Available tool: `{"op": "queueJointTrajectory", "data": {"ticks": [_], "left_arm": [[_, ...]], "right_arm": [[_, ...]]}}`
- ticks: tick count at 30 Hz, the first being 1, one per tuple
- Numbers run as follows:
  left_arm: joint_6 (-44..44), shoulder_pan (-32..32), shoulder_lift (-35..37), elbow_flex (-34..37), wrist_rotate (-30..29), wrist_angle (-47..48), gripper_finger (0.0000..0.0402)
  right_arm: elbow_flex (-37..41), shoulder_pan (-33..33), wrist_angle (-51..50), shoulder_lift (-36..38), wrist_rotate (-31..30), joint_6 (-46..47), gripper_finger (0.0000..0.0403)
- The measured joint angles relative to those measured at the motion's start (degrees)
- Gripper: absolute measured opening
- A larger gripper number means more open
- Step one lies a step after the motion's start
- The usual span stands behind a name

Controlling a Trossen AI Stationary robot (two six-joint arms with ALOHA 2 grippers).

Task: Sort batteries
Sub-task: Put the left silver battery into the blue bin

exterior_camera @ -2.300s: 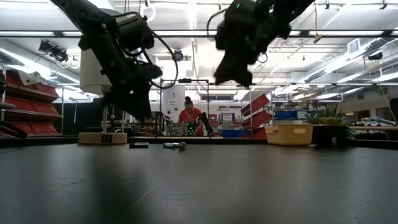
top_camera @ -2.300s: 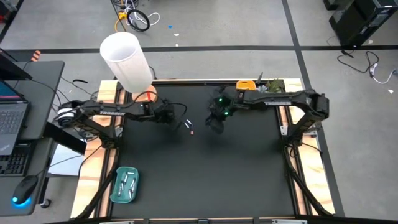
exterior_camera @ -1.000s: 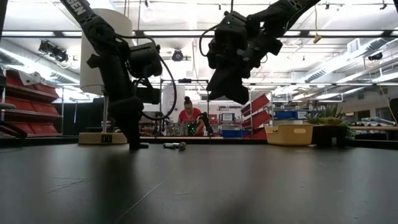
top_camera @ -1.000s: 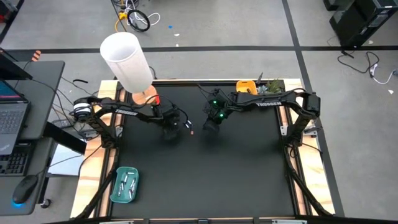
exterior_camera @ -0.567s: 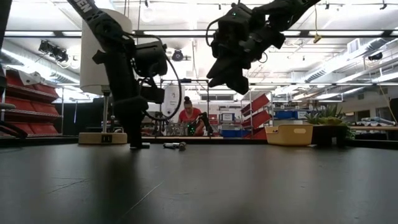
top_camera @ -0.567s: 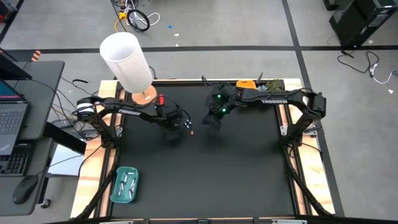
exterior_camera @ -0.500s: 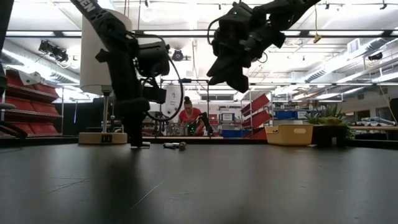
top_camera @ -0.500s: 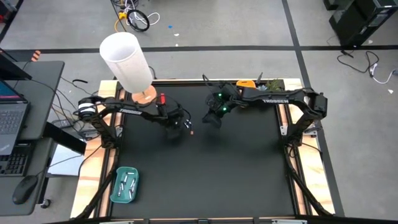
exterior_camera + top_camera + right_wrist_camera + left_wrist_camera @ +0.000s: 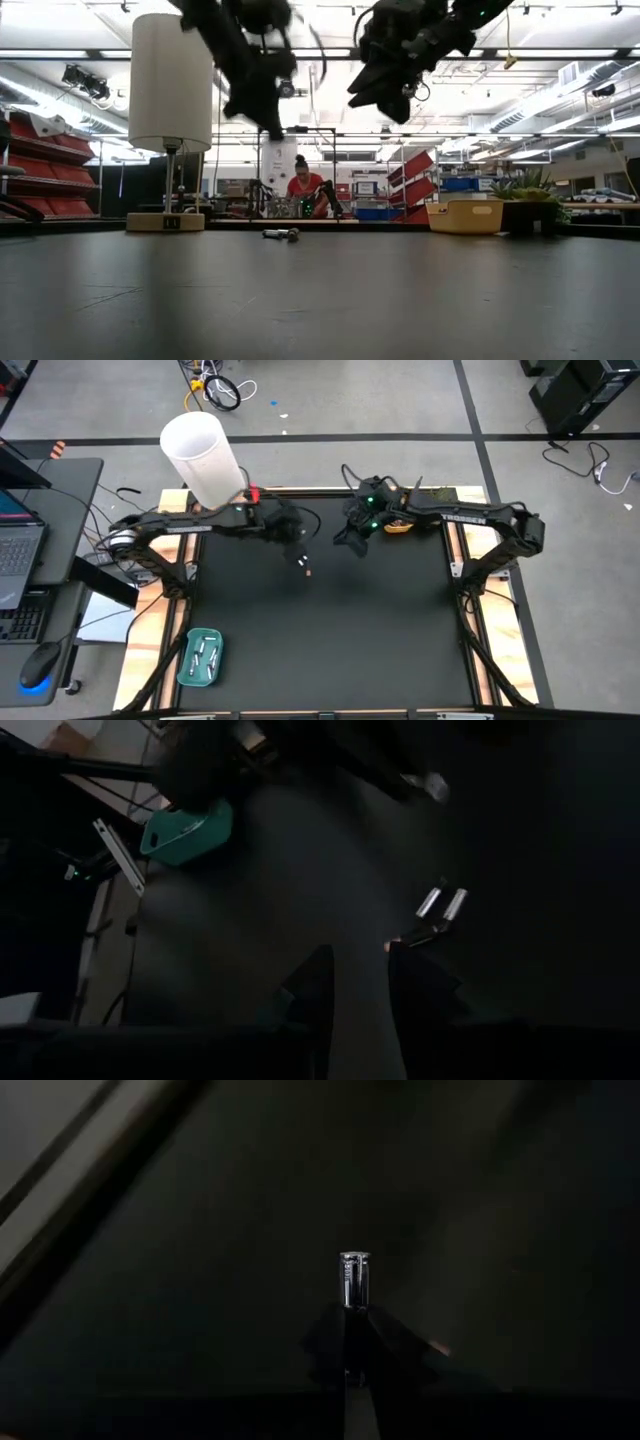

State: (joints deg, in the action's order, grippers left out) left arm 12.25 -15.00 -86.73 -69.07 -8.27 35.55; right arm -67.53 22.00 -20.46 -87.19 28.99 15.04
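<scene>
- In the left wrist view, a small battery [image 9: 354,1280] is seen clamped end-up between the closed tips of the left gripper [image 9: 352,1342]; this grip is hidden in the high view, where only the gripper [image 9: 291,532] itself is seen over the rear of the black table [image 9: 380,640].
- In the low view, the left gripper [image 9: 272,124] is shown raised well above the tabletop.
- Two pale batteries [image 9: 442,903] are shown side by side on the mat in the right wrist view, with a dark one [image 9: 415,937] just beside them; from above they are reduced to small specks [image 9: 304,563].
- The right gripper [image 9: 358,982] is seen with its fingers apart and nothing between them, lifted off the table near the rear edge [image 9: 356,531].
- A teal tray [image 9: 201,656] with pale batteries inside is seen at the table's front left corner.
- A yellow tray [image 9: 464,216] is seen at the far edge in the low view.
- A white lamp [image 9: 167,90] stands at the rear left corner.
- A person [image 9: 302,193] in red is seen in the workshop beyond, among shelving.
</scene>
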Motion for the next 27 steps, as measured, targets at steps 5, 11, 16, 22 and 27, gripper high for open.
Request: {"op": "queueJointTrajectory", "data": {"ticks": [5,11,16,22,27], "left_arm": [[8.8,1.7,7.3,-2.0,-0.2,2.6,0.0031],[25.1,11.3,14.6,-2.0,-1.0,12.3,0.0031],[43.7,24.8,16.8,-2.0,-1.2,20.2,0.0031],[67.9,41.9,16.6,-2.0,-1.3,23.2,0.0031],[85.5,54.3,14.3,-2.0,-1.3,24.4,0.0031]], "right_arm": [[0.0,0.9,-3.3,4.7,-1.1,-3.0,0.0084],[0.0,1.3,-10.5,10.2,-4.2,-7.9,0.0084],[0.0,1.3,-17.7,13.1,-6.5,-12.3,0.0084],[0.0,1.3,-20.6,15.3,-6.7,-15.1,0.0084],[0.0,1.3,-20.5,16.0,-6.9,-15.3,0.0084]]}}
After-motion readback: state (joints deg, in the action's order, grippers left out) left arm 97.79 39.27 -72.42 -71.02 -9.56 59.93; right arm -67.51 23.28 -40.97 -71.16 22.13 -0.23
